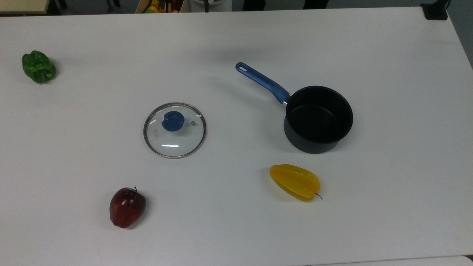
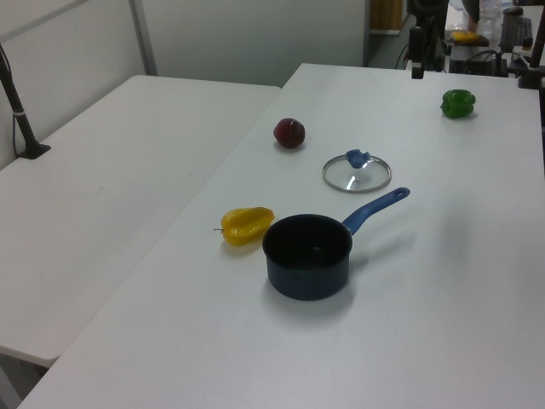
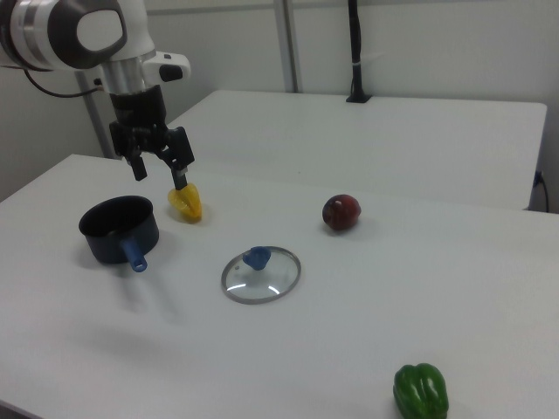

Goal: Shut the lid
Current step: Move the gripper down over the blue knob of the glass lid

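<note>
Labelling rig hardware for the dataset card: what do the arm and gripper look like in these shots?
Only the right view shows it. The arm is a glossy white shell with rounded, light grey joint caps and a dark band at one joint. A thin black cable trails from it toward the right view's left. The gripper is all black: a blocky body and two slim black fingers. No readable markings.

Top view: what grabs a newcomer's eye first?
The glass lid lying flat mid-table, apart from the open black saucepan on the top view's right. Three bright fruits ring them: green pepper, red apple, yellow starfruit. In the right view, the open hand hangs above the starfruit.
</note>
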You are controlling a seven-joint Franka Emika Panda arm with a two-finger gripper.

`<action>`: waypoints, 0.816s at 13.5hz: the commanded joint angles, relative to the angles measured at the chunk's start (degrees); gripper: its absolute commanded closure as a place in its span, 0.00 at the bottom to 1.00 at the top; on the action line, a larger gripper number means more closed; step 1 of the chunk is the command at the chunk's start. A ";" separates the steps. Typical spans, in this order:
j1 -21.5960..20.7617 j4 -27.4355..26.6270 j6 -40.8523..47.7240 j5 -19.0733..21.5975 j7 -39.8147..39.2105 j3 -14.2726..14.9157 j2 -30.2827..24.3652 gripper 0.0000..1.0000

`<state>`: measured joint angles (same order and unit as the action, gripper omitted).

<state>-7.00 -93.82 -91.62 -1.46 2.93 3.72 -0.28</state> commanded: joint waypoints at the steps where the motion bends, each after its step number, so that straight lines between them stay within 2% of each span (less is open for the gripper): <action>1: -0.04 0.48 -0.58 0.40 -0.91 1.47 -0.07 0.00; 5: -0.03 0.22 -1.97 1.02 -0.91 1.29 0.19 0.00; 7: 0.58 -0.74 -6.18 1.11 -0.74 1.29 0.62 0.00; 11: 1.64 -5.92 -19.44 1.19 -0.74 1.29 3.08 0.00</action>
<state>-5.78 -96.26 -103.54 -1.43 2.93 4.71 1.68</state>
